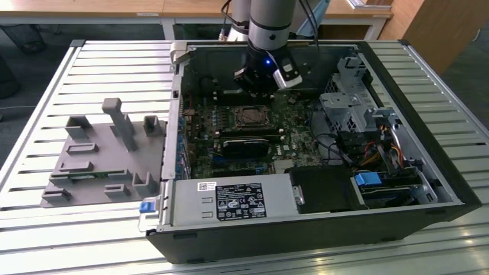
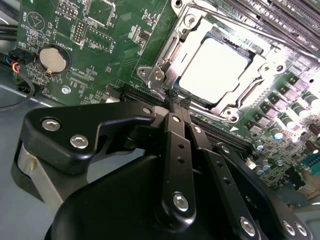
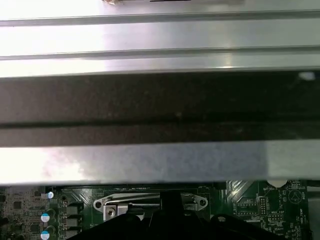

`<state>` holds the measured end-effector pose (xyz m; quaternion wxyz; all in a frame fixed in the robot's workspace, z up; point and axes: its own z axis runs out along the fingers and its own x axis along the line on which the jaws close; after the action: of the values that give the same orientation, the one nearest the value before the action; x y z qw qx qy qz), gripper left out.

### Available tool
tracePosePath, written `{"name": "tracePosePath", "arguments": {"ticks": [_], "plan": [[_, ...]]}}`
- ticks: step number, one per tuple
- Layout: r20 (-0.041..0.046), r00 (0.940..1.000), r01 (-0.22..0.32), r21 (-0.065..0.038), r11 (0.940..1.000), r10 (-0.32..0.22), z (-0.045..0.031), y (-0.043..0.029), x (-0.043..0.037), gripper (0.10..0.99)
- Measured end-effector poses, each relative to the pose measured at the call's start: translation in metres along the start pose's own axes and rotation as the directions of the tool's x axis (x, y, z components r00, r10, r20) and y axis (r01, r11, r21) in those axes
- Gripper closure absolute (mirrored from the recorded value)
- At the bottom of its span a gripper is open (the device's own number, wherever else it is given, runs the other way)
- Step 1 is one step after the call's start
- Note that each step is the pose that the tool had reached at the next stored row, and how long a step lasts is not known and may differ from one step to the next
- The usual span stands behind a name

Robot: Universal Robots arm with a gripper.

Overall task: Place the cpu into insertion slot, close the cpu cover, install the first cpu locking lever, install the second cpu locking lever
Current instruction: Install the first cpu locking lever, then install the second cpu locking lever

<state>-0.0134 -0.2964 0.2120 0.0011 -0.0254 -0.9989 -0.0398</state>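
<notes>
Our hand point(image 2: 172, 97) had its fingers pressed together, empty, the tips touching the near edge of the cpu cover point(image 2: 165, 65). Just beyond them the cpu point(image 2: 212, 70) sat in the insertion slot point(image 2: 227, 107) with the cover down around it. We judged a sideways slip could scrape the motherboard point(image 2: 110, 45) or bend a locking lever.

Light: bright, even, from overhead.
Glare: cpu point(image 2: 212, 70) top washed out white; slatted desk point(image 1: 99, 57) shines.
Shadow: case point(image 1: 450, 189) interior dim.
Focus: tool point(image 2: 172, 102) body near lens is soft.
</notes>
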Motion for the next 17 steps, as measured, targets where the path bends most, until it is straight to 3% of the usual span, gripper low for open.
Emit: {"name": "tracePosePath", "arguments": {"ticks": [17], "plan": [[0.0000, 1.0000, 0.000, 0.000, 1.0000, 0.000, -0.0006, -0.0073, -0.0014, 0.980]]}}
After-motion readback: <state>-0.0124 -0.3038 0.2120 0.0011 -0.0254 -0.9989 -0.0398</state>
